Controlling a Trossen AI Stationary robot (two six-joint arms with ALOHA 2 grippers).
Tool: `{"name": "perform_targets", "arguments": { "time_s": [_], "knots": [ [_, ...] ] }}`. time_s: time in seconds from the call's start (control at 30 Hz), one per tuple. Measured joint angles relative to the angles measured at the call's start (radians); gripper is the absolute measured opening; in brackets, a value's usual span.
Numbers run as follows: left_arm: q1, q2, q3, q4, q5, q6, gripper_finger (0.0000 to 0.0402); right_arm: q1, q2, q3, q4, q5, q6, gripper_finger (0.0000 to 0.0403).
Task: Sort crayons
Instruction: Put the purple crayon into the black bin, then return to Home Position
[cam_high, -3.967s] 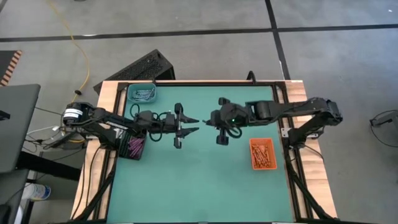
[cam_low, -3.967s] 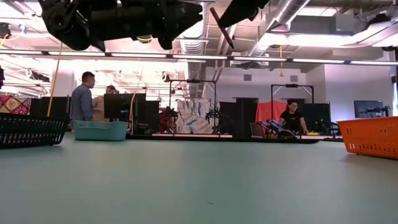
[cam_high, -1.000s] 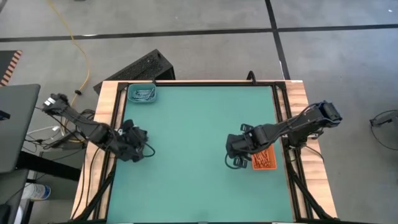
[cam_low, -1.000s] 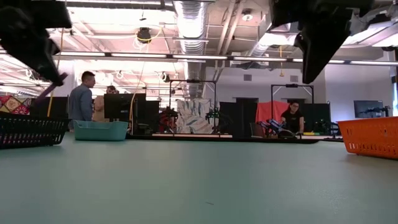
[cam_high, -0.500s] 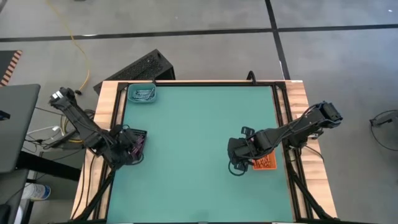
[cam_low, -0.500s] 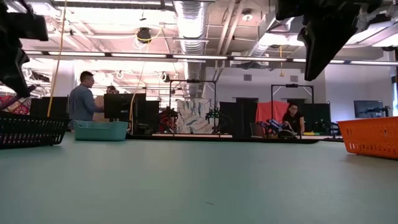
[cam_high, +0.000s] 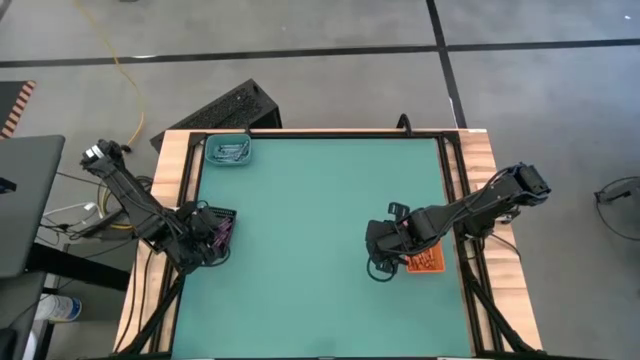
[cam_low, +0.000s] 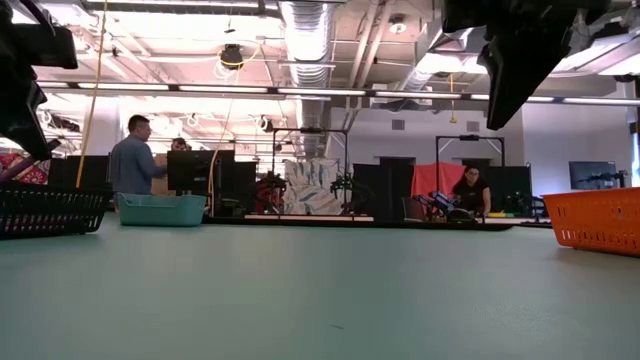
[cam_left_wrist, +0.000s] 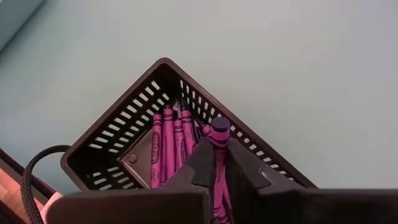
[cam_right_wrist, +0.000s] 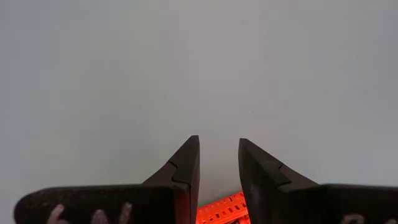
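Crayons are what I am sorting, and I see a purple crayon (cam_left_wrist: 219, 149) pinched tight between the fingers of my left gripper (cam_left_wrist: 217, 167). That gripper hangs over the black tray (cam_left_wrist: 99, 140) at the left edge of the green table (cam_high: 310, 220). More purple crayons (cam_left_wrist: 168, 146) lie side by side in the black tray. My right gripper (cam_right_wrist: 219, 163) is over the right side of the table, just beside the orange tray (cam_high: 428, 262). Its two fingers stand a little apart with nothing between them. Orange crayons (cam_high: 424, 262) lie in the orange tray. A teal tray (cam_high: 229, 151) sits at the far left corner of the table, and I can see thin pale sticks in it. Past the table, I see two people (cam_low: 135, 155) standing near screens and one more person (cam_low: 468, 190) at a desk.
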Motion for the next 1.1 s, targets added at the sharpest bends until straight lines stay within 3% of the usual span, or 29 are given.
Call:
{"name": "perform_targets", "arguments": {
  "time_s": [0.33,0.63,0.77,0.9,1.0,1.1],
  "knots": [
    [0.001,0.000,0.000,0.001,-0.004,-0.008,0.0054,0.000,0.000,0.000,0.004,0.000,0.000,0.0102],
    [0.001,0.000,0.000,0.006,0.039,0.045,0.0072,0.000,0.000,0.000,0.006,0.000,-0.001,0.0102],
    [0.001,0.000,0.000,0.070,0.123,0.168,0.0072,0.007,0.000,0.000,-0.002,-0.001,-0.003,0.0102],
    [0.001,0.000,0.000,0.242,0.173,0.347,0.0072,0.043,0.000,0.000,-0.015,-0.002,-0.006,0.0102],
    [0.001,0.008,0.001,0.365,0.165,0.479,0.0072,0.094,-0.007,0.000,-0.050,0.000,0.035,0.0102],
    [-0.016,0.039,0.001,0.451,0.053,0.597,0.0073,0.174,-0.024,-0.002,-0.081,0.047,0.088,0.0102]
  ]
}}
